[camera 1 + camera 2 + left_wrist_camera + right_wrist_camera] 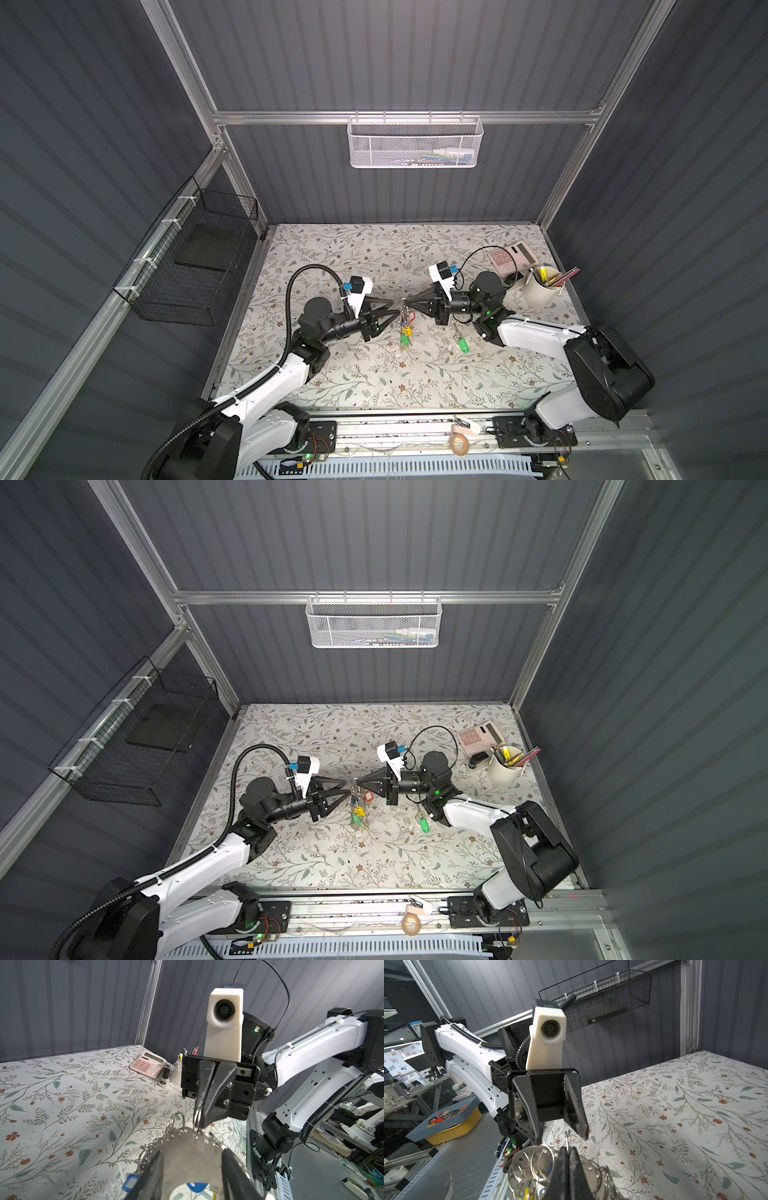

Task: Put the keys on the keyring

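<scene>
- Right hand (406, 302) clamped shut on the one keyring (404, 318).
- Left hand (395, 307) half open beside it, gripping nothing.
- One set of green-tagged keys (461, 342) lies loose on the desk (353, 374).

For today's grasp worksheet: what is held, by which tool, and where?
Right tool pinches the keyring by a small ring at its top; left tool open, empty.

Your keyring (405, 316) hangs just above mid-worktop (415, 374), yellow, green and red tags dangling. Your green-tagged keys (462, 343) lie flat, apart, rightward.
</scene>
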`<act>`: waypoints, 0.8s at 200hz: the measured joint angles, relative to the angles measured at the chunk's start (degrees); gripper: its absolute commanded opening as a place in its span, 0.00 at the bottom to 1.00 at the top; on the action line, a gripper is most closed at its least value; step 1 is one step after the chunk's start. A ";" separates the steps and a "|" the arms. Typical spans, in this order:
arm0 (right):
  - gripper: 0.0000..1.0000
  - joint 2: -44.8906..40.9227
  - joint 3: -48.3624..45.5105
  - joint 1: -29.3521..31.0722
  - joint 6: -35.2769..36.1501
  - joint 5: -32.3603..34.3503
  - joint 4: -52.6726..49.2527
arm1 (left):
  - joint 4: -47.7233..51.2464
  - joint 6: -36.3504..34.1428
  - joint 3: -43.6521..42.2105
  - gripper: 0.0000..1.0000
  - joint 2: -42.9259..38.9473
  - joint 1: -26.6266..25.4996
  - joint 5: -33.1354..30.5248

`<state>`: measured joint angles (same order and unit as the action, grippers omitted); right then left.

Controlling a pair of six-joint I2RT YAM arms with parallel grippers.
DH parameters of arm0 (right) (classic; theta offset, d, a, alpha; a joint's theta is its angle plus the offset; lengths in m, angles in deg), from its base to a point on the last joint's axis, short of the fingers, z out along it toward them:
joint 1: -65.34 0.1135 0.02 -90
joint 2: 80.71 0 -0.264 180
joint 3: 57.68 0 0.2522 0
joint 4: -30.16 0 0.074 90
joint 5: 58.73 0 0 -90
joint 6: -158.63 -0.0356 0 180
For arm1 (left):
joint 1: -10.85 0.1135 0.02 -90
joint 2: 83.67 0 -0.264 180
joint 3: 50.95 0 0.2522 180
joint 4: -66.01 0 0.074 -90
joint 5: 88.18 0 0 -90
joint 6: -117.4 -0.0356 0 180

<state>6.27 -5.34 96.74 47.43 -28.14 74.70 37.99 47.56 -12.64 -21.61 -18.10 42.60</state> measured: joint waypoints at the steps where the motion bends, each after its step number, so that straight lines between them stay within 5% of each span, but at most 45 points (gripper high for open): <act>1: 0.00 0.09 0.00 -0.02 -0.02 -0.07 0.11 | -0.07 0.00 0.00 0.46 0.04 0.00 0.00; 160: 0.00 0.52 0.00 -0.13 -2.89 -1.79 2.36 | -5.99 0.55 0.00 0.44 4.48 -1.11 -0.44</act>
<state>6.80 -5.34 96.61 44.55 -29.94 77.06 32.00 48.11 -12.64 -17.13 -19.21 42.16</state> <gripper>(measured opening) 0.050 0.431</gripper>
